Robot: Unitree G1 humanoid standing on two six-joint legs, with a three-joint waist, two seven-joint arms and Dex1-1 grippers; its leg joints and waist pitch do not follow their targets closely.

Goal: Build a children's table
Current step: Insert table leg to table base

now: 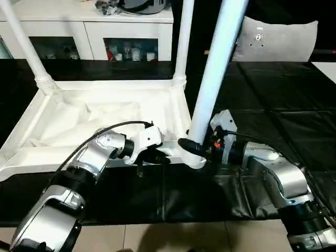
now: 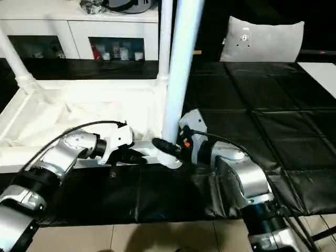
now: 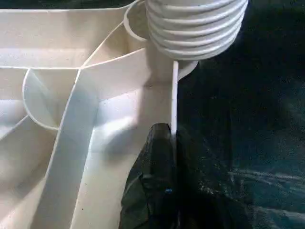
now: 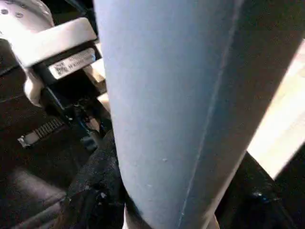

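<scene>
Your right claw (image 1: 195, 148) grasps the leg (image 1: 214, 79) standing at the tabletop (image 1: 105, 118)'s near corner; your left claw (image 1: 152, 156) is clenched on its rim. The label (image 4: 71, 63) on the left claw's body is unreadable.

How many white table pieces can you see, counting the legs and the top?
Long white plastic tube legs: 3 (far left corner, far right corner, near right corner, held by the right claw at)
White plastic rectangular tabletop with ribbed underside, lying upside down: 1
Total: 4 pieces
</scene>
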